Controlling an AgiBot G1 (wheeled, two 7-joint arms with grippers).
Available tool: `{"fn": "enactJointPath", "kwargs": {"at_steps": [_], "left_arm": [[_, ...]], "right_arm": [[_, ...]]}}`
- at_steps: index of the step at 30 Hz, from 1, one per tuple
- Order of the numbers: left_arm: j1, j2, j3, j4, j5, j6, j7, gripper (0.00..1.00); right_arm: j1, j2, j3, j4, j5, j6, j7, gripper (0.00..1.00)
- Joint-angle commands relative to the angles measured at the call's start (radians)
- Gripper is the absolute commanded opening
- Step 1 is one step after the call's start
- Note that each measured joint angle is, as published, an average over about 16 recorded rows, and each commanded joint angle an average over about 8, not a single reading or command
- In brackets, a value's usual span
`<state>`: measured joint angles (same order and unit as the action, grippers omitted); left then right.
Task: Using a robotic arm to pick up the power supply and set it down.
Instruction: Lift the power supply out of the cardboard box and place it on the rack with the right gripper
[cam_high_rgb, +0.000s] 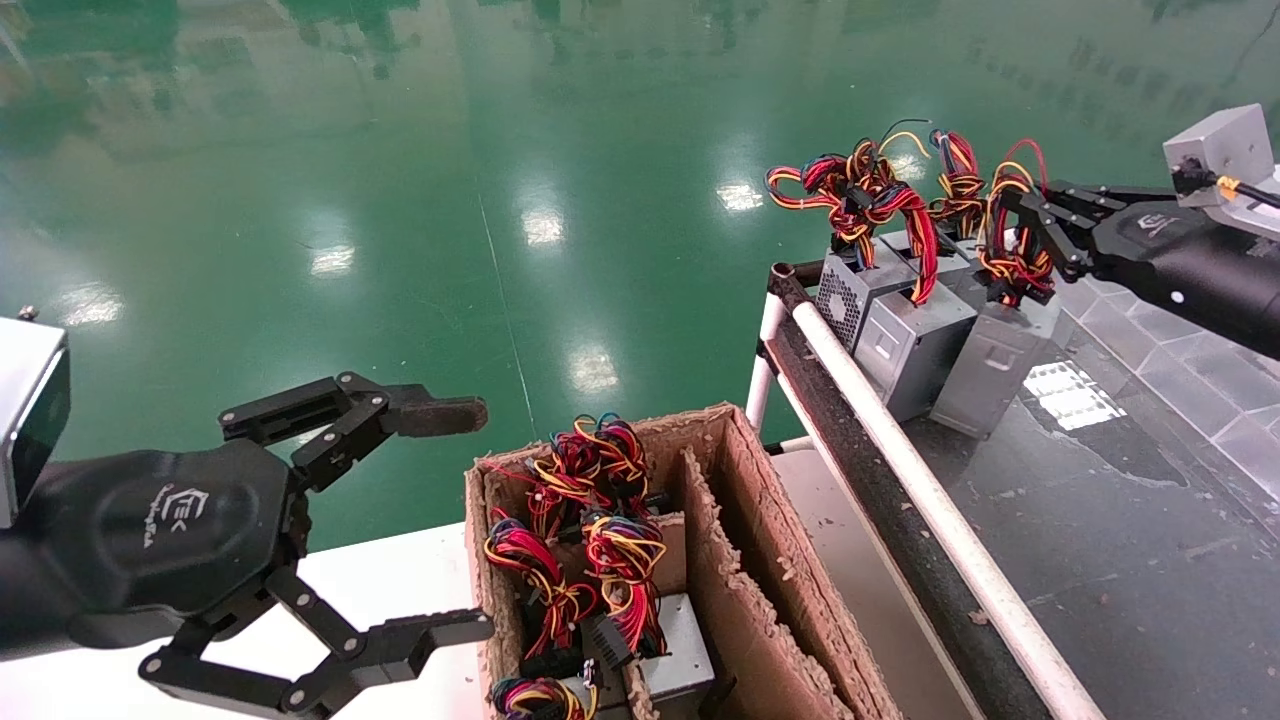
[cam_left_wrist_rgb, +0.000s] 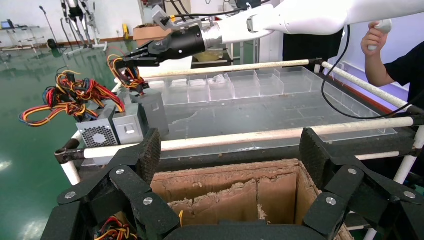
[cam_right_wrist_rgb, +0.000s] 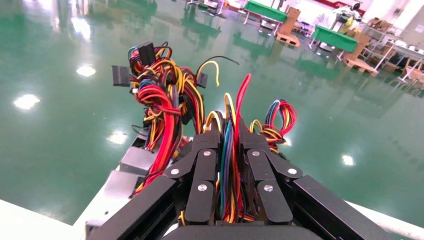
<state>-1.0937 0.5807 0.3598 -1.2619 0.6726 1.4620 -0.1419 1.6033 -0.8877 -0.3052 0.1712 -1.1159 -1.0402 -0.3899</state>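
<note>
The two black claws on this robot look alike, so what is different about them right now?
The right gripper is shut on the wire bundle of a power supply on the table; the left gripper is open and empty. The right reaches out over the table; the left hangs beside the cardboard box. Both are black, with a white logo.

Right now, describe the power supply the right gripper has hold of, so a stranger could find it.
Start at the rack table with the white rail. Four grey boxes stand at its far corner; take the power supply nearest the right gripper. Only its wire bundle is pinched in black fingers, and no vent grille shows on it.
</note>
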Motion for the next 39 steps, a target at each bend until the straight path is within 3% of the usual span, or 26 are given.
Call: {"fn": "enactJointPath", "kwargs": {"at_steps": [1, 28, 29, 36, 37, 39], "left_arm": [[0.0, 0.0, 0.0, 0.0, 0.0, 0.0, 0.0, 1.0], [0.0, 0.0, 0.0, 0.0, 0.0, 0.0, 0.0, 1.0], [0.0, 0.0, 0.0, 0.0, 0.0, 0.0, 0.0, 1.0], [0.0, 0.0, 0.0, 0.0, 0.0, 0.0, 0.0, 1.0], [0.0, 0.0, 0.0, 0.0, 0.0, 0.0, 0.0, 1.0], [0.0, 0.0, 0.0, 0.0, 0.0, 0.0, 0.0, 1.0]], "right_arm": [[0.009, -0.005, -0.002, -0.009, -0.003, 0.004, -0.011, 0.0], [0.099, -0.122, -0.023, -0.127, -0.036, 0.088, -0.069, 0.01], [0.099, -0.125, -0.023, -0.129, -0.037, 0.09, -0.072, 0.07], [0.098, -0.133, -0.026, -0.149, -0.04, 0.095, -0.081, 0.93], [0.098, -0.133, -0.026, -0.152, -0.041, 0.095, -0.081, 1.0], [0.099, -0.131, -0.026, -0.156, -0.04, 0.094, -0.08, 1.0]]}}
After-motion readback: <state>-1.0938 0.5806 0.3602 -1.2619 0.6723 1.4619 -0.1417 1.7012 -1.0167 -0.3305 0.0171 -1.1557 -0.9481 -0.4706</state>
